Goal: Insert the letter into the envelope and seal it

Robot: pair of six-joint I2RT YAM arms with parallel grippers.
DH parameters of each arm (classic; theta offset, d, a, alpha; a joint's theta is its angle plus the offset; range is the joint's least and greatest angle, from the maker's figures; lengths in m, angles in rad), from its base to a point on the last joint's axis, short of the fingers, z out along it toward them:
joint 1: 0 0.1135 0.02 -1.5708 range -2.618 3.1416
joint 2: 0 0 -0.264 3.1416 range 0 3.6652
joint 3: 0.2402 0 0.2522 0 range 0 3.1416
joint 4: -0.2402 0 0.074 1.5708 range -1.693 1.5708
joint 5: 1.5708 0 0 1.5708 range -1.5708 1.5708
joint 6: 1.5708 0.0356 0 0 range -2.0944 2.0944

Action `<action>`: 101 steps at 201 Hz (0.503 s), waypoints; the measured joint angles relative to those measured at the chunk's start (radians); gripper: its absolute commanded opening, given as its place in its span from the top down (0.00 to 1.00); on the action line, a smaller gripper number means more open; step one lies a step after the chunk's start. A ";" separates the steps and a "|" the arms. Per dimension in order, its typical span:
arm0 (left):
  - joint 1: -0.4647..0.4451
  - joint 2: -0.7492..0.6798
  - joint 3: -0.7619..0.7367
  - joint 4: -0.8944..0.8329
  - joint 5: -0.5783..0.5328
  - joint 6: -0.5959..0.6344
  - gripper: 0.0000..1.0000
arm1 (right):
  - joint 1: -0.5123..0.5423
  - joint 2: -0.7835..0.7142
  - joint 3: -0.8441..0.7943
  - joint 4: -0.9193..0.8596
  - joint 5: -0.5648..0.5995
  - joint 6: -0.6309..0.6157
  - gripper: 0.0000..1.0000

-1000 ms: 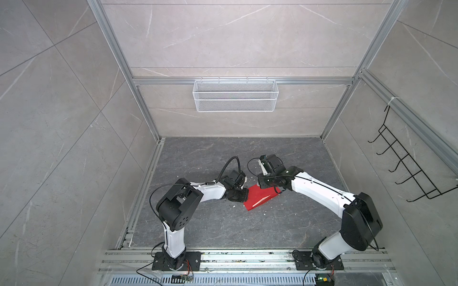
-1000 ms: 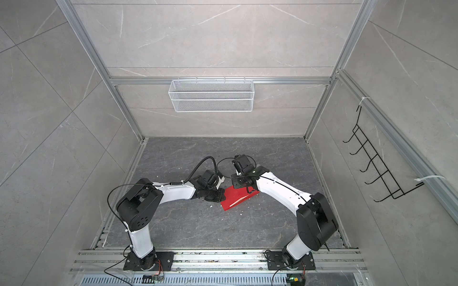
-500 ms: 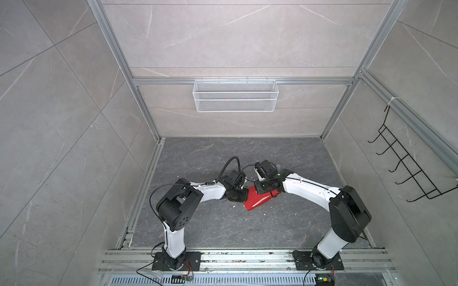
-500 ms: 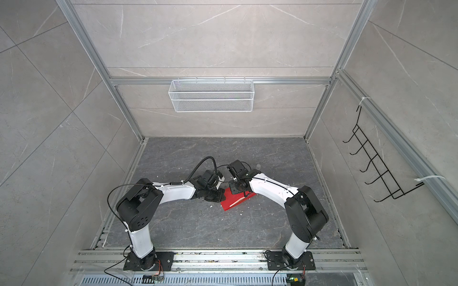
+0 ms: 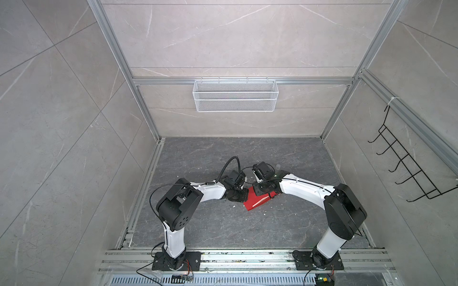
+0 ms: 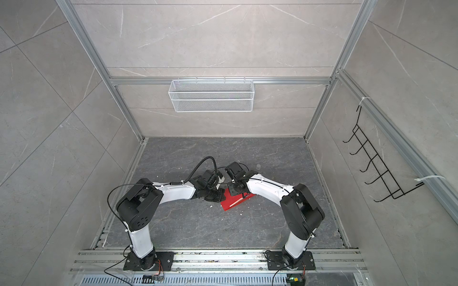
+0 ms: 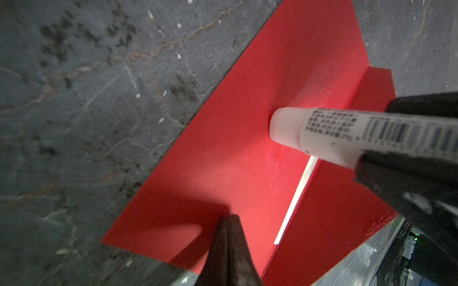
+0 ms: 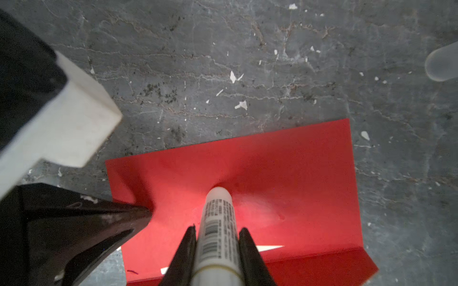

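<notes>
The red envelope [image 5: 257, 203] [image 6: 235, 202] lies on the grey floor between my two arms, its flap [image 7: 223, 161] [image 8: 297, 173] folded open and flat. Only a thin pale strip of the letter [image 7: 295, 198] [image 8: 270, 247] shows at the envelope's mouth. My right gripper [image 8: 218, 227] [image 5: 263, 194] is shut on a white glue stick [image 8: 219, 215] [image 7: 322, 133], whose tip presses on the flap. My left gripper [image 7: 229, 219] [image 5: 244, 195] is shut with nothing in it, its tip resting on the flap near one corner.
A translucent cap [image 8: 441, 64] [image 5: 278, 167] lies on the floor just beyond the envelope. Small white scraps [image 8: 241, 105] dot the floor. A white wire basket [image 5: 235, 95] hangs on the back wall and a black hook rack [image 5: 406, 170] on the right wall.
My right gripper has come down over the envelope with the glue stick, and its elbow has swung in. The left arm has stayed put.
</notes>
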 measured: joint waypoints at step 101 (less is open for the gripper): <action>-0.001 0.005 0.006 -0.002 0.000 0.005 1.00 | 0.012 0.027 0.034 -0.023 0.054 -0.008 1.00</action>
